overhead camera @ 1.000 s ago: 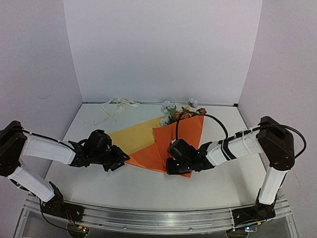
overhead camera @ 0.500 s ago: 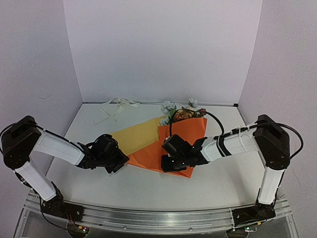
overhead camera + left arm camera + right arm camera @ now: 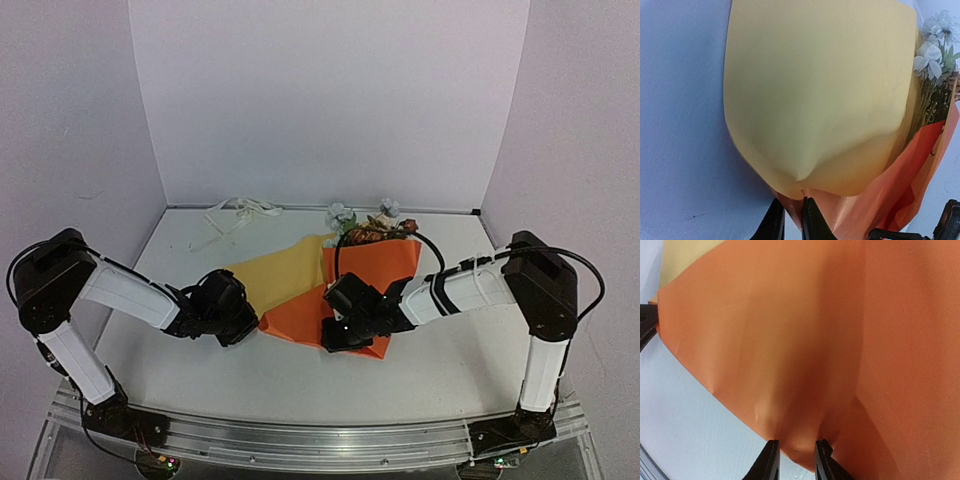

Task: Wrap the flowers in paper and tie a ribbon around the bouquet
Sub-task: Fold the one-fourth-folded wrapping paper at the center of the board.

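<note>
orange-yellow paper point(image 3: 283, 277) folded over flowers point(image 3: 341, 214), blooms poking out far end; ribbon point(image 3: 240, 209) loose behind.

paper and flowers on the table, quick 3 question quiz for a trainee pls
1. True or false: the ribbon is tied round the paper.
2. Which gripper pinches the paper's near edge? A. left gripper only B. right gripper only C. both
3. Fill in: the flowers stick out at the paper's ___ end (near or far).
Key: 1 false, it lies loose at the far left of the table; 2 A; 3 far.
</note>
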Motion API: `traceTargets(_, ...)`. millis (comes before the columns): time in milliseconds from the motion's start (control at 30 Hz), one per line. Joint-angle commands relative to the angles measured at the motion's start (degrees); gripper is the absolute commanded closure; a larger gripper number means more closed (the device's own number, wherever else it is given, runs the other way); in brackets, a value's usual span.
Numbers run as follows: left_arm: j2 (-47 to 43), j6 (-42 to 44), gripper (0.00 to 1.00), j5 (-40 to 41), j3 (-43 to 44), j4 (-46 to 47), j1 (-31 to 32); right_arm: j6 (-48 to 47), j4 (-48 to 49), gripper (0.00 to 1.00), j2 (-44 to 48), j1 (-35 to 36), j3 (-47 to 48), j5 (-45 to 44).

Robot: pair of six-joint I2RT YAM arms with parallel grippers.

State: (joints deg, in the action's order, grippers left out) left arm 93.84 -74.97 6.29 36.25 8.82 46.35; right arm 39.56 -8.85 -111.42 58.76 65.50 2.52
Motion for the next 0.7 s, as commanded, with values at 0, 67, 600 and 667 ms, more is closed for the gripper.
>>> traceTargets(0, 0.80, 1.07, 0.88, 2.05, 2.03, -1.08, -0.12, -2.05, -1.42, 0.73, 4.12, -0.13, 2.68, 4.32)
traceTargets(67, 0.72, 1.25, 0.92, 2.35, 1.96, -1.25, -0.13, -2.48, -1.70, 0.72, 6.30, -0.12, 2.92, 6.69)
traceTargets(600, 0.12, 2.56, 1.00, 2.80, 1.75, -0.37, 0.06, 0.38, -10.66, 0.57, 24.19, -6.80, -7.97, -8.35)
traceTargets(667, -0.25, 2.75, 1.00, 3.08, 1.52, -0.40, 0.06, -0.90, -10.58, 0.57, 20.58, -6.82, -5.63, -8.23)
